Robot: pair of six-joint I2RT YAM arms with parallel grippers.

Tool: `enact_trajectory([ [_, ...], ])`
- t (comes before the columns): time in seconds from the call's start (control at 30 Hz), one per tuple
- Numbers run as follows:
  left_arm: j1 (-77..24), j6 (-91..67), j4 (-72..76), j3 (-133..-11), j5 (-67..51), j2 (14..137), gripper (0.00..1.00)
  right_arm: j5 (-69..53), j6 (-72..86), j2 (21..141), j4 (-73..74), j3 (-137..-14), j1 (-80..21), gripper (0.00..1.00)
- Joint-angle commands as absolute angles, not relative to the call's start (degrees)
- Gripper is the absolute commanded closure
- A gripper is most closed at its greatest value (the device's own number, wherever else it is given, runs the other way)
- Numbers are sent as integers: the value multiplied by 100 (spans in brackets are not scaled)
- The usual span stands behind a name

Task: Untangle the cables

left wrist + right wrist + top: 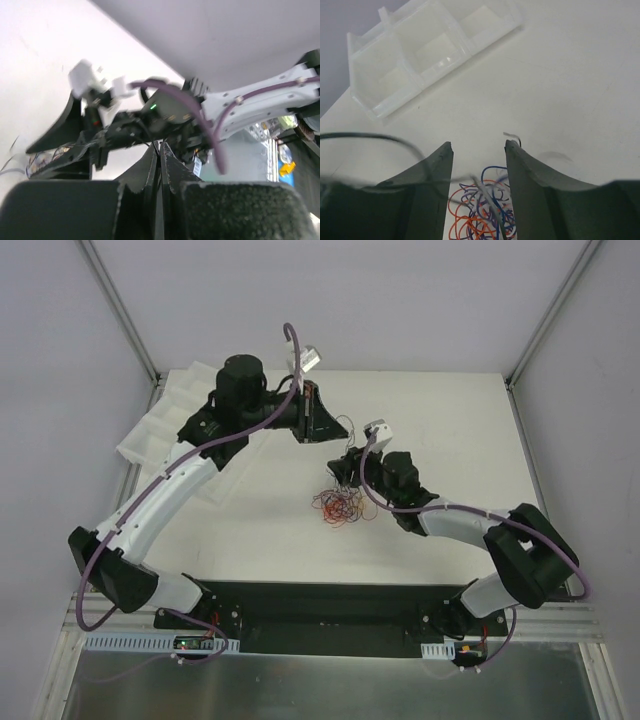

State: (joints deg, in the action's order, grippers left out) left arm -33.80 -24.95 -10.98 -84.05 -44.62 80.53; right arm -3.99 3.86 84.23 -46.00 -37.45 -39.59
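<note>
Matt white table (570, 70); glossy translucent plastic compartment tray (420, 55); thin, smooth-coated cables (480, 220); left gripper (159, 150) matt black, its fingers (250, 210) grainy-surfaced.

From high behind the near edge we look down on the whole tabletop (460, 430). Our left wrist camera faces level, close on the right arm (260, 97). Our right wrist camera tilts down, sharing tray (412, 60) and cables (475, 215) with overhead.
</note>
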Motion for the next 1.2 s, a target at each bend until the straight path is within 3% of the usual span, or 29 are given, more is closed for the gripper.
enact_trajectory([
  [0.0, -3410, -2365, -879, -9350, -4413, 7313, 100, 315, 694, 8517, -4176, -4008, -3973, 54],
  [0.3, -3401, -1363, -1362, -10810, -2428, 6759, 100, 818, 1660, 8665, -3507, -3841, -3359, 56],
  [0.5, -3401, -1073, -1503, -10872, -1645, 6478, 100, 255, 2627, 9114, -3322, -3850, -2629, 57],
  [0.67, -3401, -1002, -1678, -10864, -1494, 6346, 100, 605, 2786, 9053, -3043, -3849, -2487, 57],
  [0.8, -3401, -950, -2091, -10452, -1179, 6214, 100, 651, 2209, 8580, -2952, -3788, -2504, 48],
  [1.0, -3401, -765, -2610, -9170, -274, 5661, 100, 1687, 599, 7464, -2811, -3579, -3488, 33],
  [1.17, -3401, -1010, -2681, -8000, -35, 5510, 100, 575, 527, 7364, -3839, -3269, -3603, 30],
])
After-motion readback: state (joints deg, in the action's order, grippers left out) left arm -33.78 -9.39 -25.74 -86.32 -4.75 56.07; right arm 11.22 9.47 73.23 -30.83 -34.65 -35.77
